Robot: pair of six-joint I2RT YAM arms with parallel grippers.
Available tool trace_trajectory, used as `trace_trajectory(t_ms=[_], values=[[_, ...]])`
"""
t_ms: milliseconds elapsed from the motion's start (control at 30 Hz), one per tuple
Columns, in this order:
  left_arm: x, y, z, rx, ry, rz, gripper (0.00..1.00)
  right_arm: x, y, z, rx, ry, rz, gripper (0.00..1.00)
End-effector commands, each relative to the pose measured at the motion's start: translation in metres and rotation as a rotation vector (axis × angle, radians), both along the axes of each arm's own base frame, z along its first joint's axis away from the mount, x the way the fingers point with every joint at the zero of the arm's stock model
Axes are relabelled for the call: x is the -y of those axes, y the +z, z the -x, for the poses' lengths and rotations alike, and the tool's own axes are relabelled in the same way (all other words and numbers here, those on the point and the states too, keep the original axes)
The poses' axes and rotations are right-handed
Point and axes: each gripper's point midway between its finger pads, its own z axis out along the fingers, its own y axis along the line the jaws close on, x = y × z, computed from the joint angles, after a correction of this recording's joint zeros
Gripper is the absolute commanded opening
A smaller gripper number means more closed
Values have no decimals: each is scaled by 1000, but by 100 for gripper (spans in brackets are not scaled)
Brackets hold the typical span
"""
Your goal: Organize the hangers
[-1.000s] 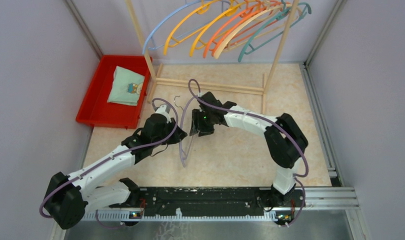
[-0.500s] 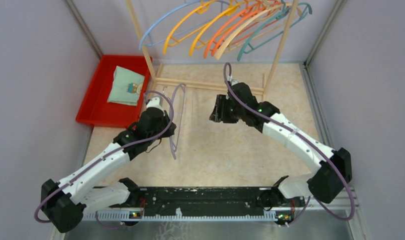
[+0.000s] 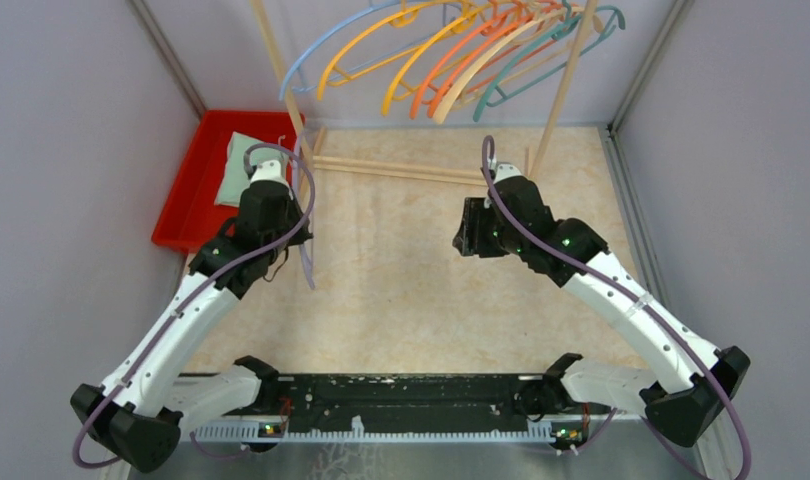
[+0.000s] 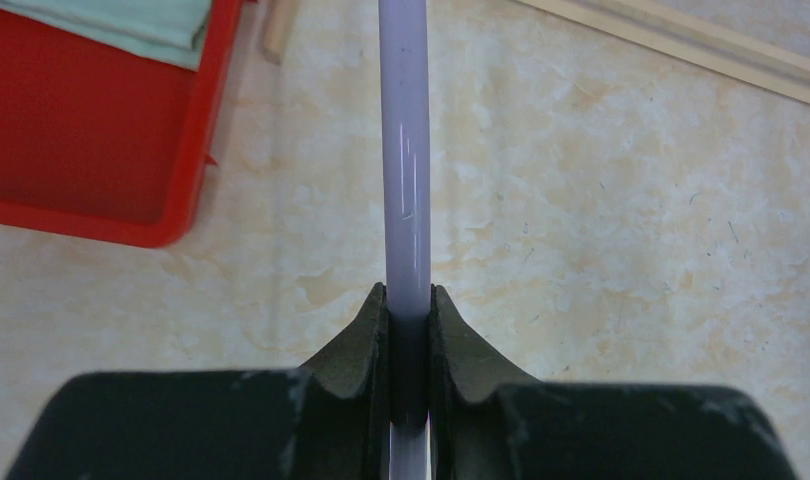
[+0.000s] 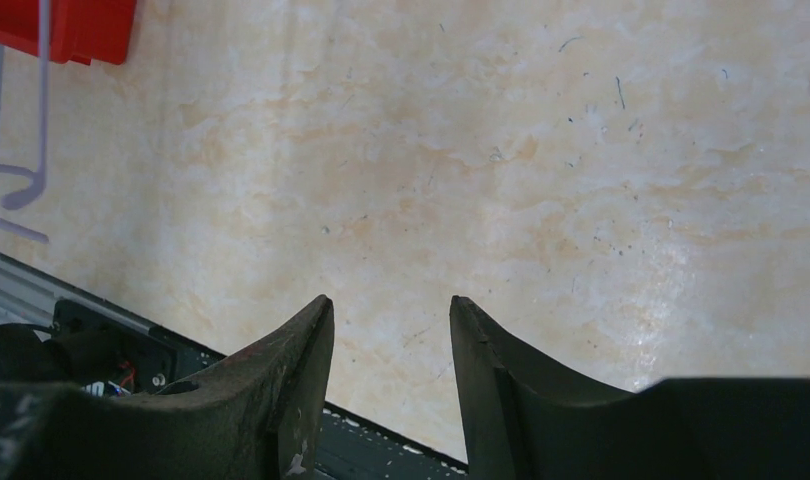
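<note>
My left gripper point(image 4: 409, 300) is shut on the thin bar of a lavender hanger point(image 4: 406, 150). In the top view the left gripper point(image 3: 293, 222) holds this hanger point(image 3: 305, 255) off the floor, beside the red tray. Its plastic end point(image 5: 26, 190) shows at the left edge of the right wrist view. My right gripper point(image 3: 460, 230) hovers over the middle floor, open with nothing between its fingers point(image 5: 391, 305). Several hangers hang on the wooden rack at the back: light blue point(image 3: 316, 52), yellow point(image 3: 409, 62), orange point(image 3: 443, 68), peach point(image 3: 471, 72) and teal point(image 3: 516, 80).
A red tray point(image 3: 181, 215) with a folded green cloth point(image 3: 243, 165) sits at the left wall. The pale wooden rack frame point(image 3: 411, 170) has its base bars across the back floor. Grey walls close both sides; a black rail point(image 3: 411, 395) runs along the near edge.
My left arm has swung left and back toward the red tray, carrying the lavender hanger. My right gripper has drawn away from the hanger to the right.
</note>
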Motion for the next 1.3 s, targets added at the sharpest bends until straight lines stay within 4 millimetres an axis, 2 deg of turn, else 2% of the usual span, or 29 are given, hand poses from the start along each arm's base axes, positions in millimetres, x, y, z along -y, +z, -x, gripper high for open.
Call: trace_trajectory(t_ms=[0, 233, 467, 567, 700, 933, 1167, 1267], values=[[-25, 48, -4, 99, 9, -132, 0, 9, 34, 0, 92, -18, -26, 47], [-54, 83, -16, 164, 38, -273, 0, 13, 48, -2, 117, -13, -2, 47], [-41, 117, -13, 272, -75, -270, 0, 18, 44, 0, 117, -35, -4, 47], [-43, 139, -9, 329, -98, -292, 0, 17, 43, 1, 112, -38, -15, 47], [-42, 157, -5, 370, -122, -299, 0, 15, 40, -1, 108, -33, -5, 46], [-20, 164, 6, 411, -240, -223, 0, 10, 32, -4, 89, -25, -6, 46], [2, 157, 23, 410, -399, -189, 0, 9, 25, -4, 78, -24, 2, 46], [1, 157, 29, 416, -415, -198, 0, 8, 21, -5, 70, -24, 7, 46]])
